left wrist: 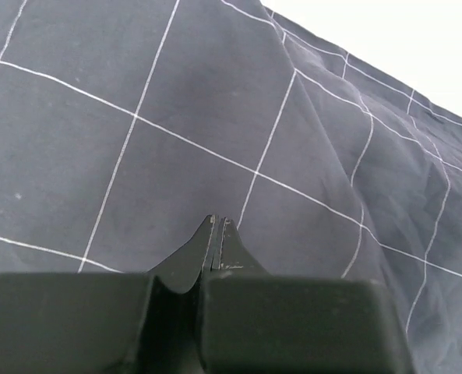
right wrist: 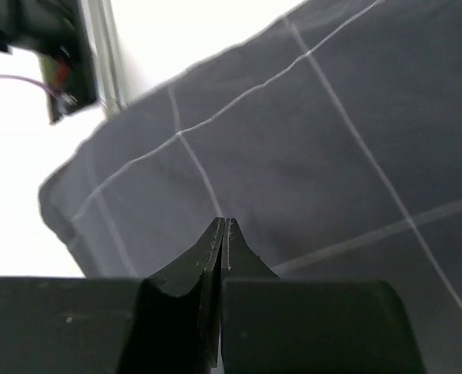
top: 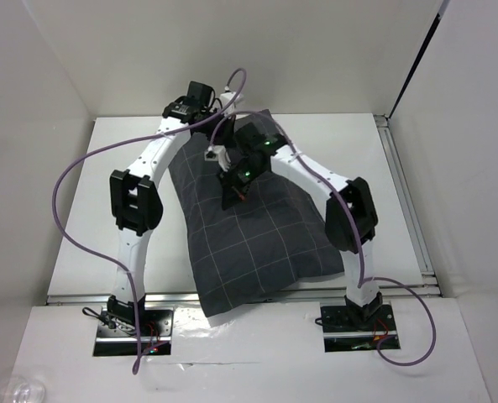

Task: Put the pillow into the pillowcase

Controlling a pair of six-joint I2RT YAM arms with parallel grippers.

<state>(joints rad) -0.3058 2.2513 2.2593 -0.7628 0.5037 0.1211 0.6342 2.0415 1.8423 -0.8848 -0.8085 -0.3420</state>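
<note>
Top external view, puffy charcoal checked pillowcase spread on table

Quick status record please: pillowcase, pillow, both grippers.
pillowcase: dark grey with a light check, lying puffed up on the table, near-left corner past the front edge
pillow: none showing; probably inside the pillowcase
left gripper: shut, tips over the pillowcase, no fabric seen between them
right gripper: shut, over the pillowcase, one corner of it in view
</note>
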